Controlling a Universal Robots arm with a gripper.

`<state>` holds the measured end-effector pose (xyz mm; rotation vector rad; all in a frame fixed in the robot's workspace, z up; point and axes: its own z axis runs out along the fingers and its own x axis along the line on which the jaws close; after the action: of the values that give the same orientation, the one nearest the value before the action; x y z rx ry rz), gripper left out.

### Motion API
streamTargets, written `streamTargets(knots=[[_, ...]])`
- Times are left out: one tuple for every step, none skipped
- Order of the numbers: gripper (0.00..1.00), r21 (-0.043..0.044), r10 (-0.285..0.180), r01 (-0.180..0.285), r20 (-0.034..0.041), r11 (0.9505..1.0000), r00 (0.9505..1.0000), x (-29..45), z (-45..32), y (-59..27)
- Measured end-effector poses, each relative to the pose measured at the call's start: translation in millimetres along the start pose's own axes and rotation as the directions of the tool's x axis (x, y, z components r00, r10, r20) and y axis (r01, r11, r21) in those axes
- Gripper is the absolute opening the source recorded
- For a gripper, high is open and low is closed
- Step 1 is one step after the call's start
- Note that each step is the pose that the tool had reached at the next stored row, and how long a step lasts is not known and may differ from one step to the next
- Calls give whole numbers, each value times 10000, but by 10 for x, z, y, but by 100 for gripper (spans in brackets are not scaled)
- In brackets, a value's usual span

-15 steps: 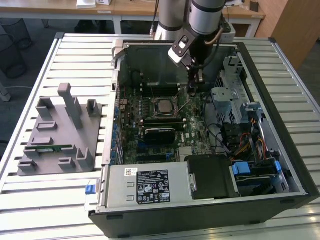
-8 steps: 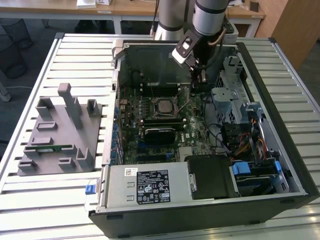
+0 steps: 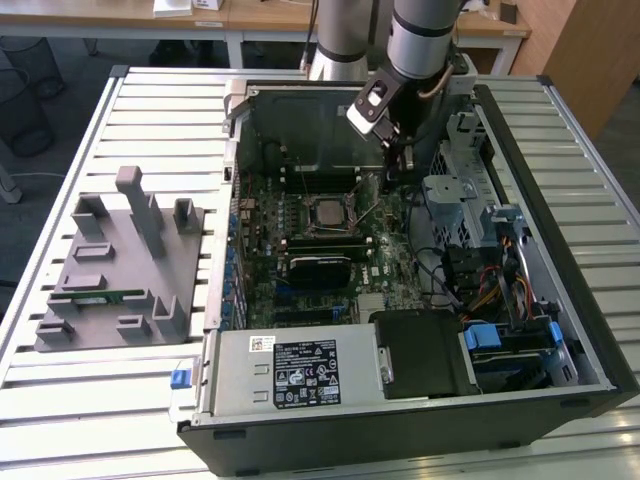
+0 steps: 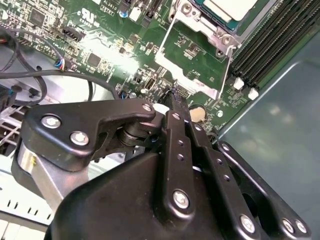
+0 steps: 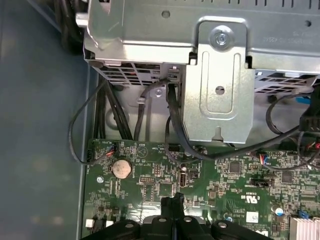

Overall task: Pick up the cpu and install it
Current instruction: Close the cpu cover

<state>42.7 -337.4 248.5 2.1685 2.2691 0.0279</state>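
In the exterior view, a grey holder block [image 3: 150, 240] sits at the exterior view's left with 1 green memory stick [image 3: 100, 296] lying in a slot near its front edge. Beside it lies the open computer case [image 3: 420, 420], its green motherboard [image 3: 260, 260] facing up and a boxy power supply [image 3: 300, 370] with a white label at the near end.

The cpu [image 3: 330, 211] is in its socket at the middle of the board, silvery top up. In the second wrist view the cpu [image 4: 231, 7] shows in the socket, and the metal load plate [image 4: 192, 62] next to it appears to be swung open, though the angle makes that hard to confirm.

Further to the exterior view's right, the gripper [image 3: 393, 165] hangs just above the board, near the socket but apart from the cpu. In both wrist views the gripper [image 4: 176, 97] [image 5: 172, 201] has its 2 fingers [image 4: 175, 135] pressed together with nothing between them, tips over bare board near a coin battery [image 5: 121, 168]. A metal drive cage [image 3: 450, 200] and bundled cables [image 3: 490, 285] lie beyond.
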Motion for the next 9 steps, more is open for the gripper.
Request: streamTargets(knots=[[11, 0, -1, 1, -1, 10000, 10000, 0, 18, 0], [11, 0, -1, 1, -1, 10000, 10000, 0, 34, 0], [11, 1, -2, 2, -1, 10000, 10000, 0, 47, 0], [11, 1, -2, 2, 0, 10000, 10000, 0, 56, -2], [11, 1, -2, 2, 0, 10000, 10000, 0, 64, -9], [11, 1, -3, 3, -1, 10000, 10000, 0, 70, -19], [11, 1, -2, 2, 1, 10000, 10000, 1, 74, -32], [11, 1, -3, 3, 2, 10000, 10000, 2, 76, -47], [11, 1, -2, 2, 2, 10000, 10000, 2, 79, -63]])
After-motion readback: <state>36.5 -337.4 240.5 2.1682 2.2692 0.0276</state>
